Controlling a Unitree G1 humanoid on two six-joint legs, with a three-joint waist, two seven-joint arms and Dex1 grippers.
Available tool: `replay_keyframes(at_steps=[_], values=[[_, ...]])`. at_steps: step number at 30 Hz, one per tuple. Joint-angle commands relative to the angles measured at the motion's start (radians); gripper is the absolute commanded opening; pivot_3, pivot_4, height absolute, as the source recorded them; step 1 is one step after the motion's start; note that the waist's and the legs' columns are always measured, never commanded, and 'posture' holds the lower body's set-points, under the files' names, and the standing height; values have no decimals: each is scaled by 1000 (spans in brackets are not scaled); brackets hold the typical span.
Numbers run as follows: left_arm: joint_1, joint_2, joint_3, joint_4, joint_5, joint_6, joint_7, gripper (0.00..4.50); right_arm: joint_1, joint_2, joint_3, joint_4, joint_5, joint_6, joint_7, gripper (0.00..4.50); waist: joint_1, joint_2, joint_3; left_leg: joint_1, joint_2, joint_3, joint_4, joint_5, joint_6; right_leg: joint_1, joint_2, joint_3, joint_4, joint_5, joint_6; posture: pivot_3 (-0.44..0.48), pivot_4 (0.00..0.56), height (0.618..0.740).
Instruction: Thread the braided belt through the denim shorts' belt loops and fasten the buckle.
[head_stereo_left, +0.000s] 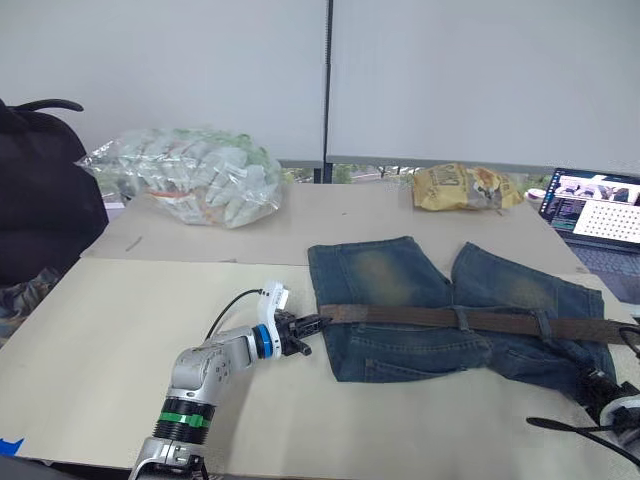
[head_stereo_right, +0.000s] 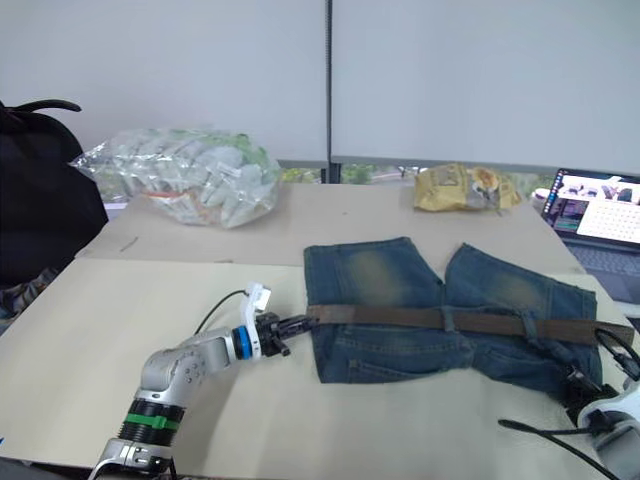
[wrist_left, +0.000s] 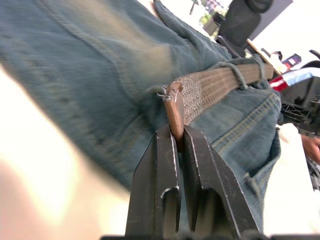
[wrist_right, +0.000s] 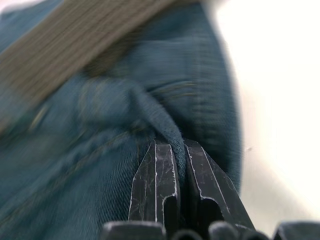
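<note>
One braided belt (head_stereo_left: 470, 320) crosses one denim shorts (head_stereo_left: 400, 300); two belt loops (head_stereo_left: 463, 319), perhaps.

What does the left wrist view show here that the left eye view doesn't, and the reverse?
Left wrist view: the left gripper clamped on the dark brown braided belt's frayed tip. Left eye view: the belt crossing the whole waist of the blue denim shorts, plus a clear plastic bag and open laptop. Both: belt under a belt loop.

The left arm (head_stereo_left: 205, 372) is a round silver metal tube with a green ring and a blue ring. A thin black cable loops above its black gripper (head_stereo_left: 318, 323).
</note>
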Motion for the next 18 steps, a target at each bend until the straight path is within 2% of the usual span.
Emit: replay_keyframes(at_steps=[1,3,5,8,11,14,18], values=[[-32,-2,21,-41,-49,26,-23,0,96,-170,8,-67,46,27,237,1034,-5,1,0,0,0,0,0,0,0,0,0,0,0,0,0,0,150,740],[-42,-3,45,-59,-97,77,-24,0,169,-290,-18,-53,36,8,395,1729,-10,2,0,1,0,0,0,0,0,1,1,0,1,0,0,0,150,740],[-48,-3,64,-72,-136,116,-23,0,200,-340,-36,-62,85,11,509,2433,-18,0,0,2,0,0,0,0,0,2,1,0,0,-1,1,0,150,740],[-50,-9,93,-89,-189,159,-17,0,192,-341,-28,-121,207,50,597,3488,-22,-3,2,8,3,0,0,0,0,9,3,0,-2,-1,1,0,150,740],[-48,-14,113,-106,-234,199,-3,0,145,-294,34,-185,339,68,585,4475,-21,-3,2,9,2,0,0,0,0,10,3,0,-2,-1,1,0,150,740],[-43,-16,114,-124,-252,221,11,0,72,-209,166,-233,494,73,472,4475,-20,-4,2,9,2,-1,0,0,0,10,3,0,-2,-1,1,0,150,740],[-41,-27,116,-152,-275,243,31,0,-32,-53,381,-258,585,29,281,4475,-18,-4,2,8,2,-1,0,0,0,9,2,0,-3,-1,1,0,150,740]])
